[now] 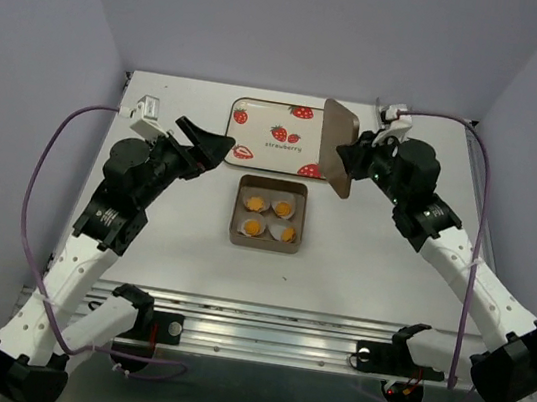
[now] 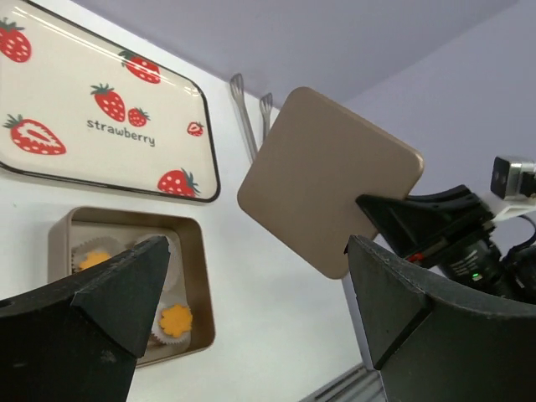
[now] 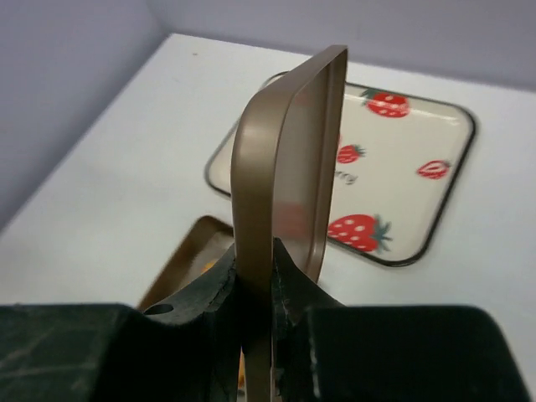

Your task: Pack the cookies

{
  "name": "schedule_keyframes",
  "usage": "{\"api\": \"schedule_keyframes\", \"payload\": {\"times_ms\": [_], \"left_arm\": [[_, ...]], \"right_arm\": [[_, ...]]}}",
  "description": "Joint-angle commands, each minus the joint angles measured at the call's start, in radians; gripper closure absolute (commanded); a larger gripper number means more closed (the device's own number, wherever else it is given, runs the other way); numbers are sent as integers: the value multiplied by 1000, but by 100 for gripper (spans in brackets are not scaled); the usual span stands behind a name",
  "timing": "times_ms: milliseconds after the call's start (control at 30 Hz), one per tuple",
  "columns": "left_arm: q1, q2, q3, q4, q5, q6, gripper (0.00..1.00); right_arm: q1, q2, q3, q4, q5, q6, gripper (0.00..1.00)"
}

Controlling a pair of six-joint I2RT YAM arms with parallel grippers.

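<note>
The right gripper is clamped on the rim of a brown square lid, which stands on edge straight up out of its fingers. In the right wrist view the lid blocks much of what lies ahead. Past it on the far side lies a strawberry tray, and just below the fingertips shows only a corner of the brown tin with a sliver of orange.

The left gripper is spread wide and holds nothing. Its dark fingers fill the bottom of its own view. The cookies are not in either gripper. All four sit in white paper cups inside the open tin, on the table between the two grippers and nearer the arm bases than both.

From the left wrist, the tin lies under the near finger, which hides part of it. There one cookie shows whole and a second only in part. Ahead of that gripper the lid's flat face hangs in the air, covering the lower ends of two thin metal prongs; what they are cannot be told.
</note>
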Motion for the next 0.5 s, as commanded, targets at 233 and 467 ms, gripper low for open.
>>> {"api": "schedule_keyframes", "payload": {"times_ms": [233, 467], "left_arm": [[2, 136, -129, 205, 102, 81, 1], [19, 219, -126, 248, 159, 104, 1]], "right_arm": [[-204, 152, 90, 59, -868, 566, 89], [-300, 166, -135, 338, -975, 784, 89]]}}
